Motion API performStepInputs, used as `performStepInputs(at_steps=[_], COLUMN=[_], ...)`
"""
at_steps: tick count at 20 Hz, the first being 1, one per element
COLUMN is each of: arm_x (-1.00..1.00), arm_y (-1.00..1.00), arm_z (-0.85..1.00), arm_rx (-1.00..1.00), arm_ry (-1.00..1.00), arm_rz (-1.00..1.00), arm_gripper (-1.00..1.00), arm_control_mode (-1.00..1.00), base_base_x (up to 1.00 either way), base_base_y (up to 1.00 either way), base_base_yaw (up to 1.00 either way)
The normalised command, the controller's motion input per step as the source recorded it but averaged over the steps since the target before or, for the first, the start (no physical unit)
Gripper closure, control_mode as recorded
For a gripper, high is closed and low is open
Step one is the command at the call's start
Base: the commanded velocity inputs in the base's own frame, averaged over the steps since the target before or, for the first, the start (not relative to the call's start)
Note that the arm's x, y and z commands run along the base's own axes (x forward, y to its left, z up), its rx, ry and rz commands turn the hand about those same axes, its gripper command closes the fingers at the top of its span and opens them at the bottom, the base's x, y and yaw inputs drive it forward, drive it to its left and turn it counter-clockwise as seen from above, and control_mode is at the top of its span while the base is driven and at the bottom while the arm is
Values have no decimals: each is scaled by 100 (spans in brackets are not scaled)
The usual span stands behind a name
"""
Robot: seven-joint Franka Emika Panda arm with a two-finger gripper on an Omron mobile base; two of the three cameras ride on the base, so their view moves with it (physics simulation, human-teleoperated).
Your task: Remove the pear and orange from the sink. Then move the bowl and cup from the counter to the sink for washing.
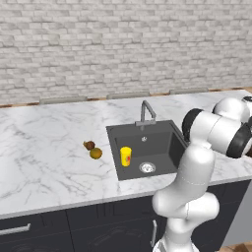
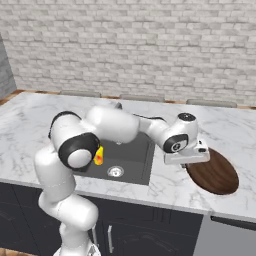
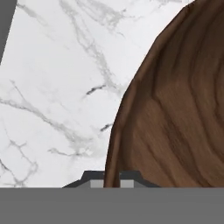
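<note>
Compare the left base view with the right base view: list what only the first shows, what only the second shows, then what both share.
Left base view alone: the pear and the orange lying close together on the counter left of the sink, plus the faucet in full.

Right base view alone: the bowl on the counter right of the sink, with the hand lowered at its near-left rim.

Both: the sink with its drain, the yellow cup standing inside the basin (half hidden by the arm in the right base view), the marble counter and the brick wall.
</note>
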Motion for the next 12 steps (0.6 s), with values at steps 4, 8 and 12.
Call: performStepInputs(at_steps=[4,8,12], arm_x=[-16,-16,-16], arm_y=[45,45,42], arm_z=[32,32,31], arm_rx=[-3,-5,-6], arm_ry=[0,-2,0], arm_rz=[22,23,24], arm_gripper=[100,100,100], arm_control_mode=[-100,-100,-100], base_base_x=[0,0,0], base_base_y=[0,0,0], base_base_yaw=[0,0,0])
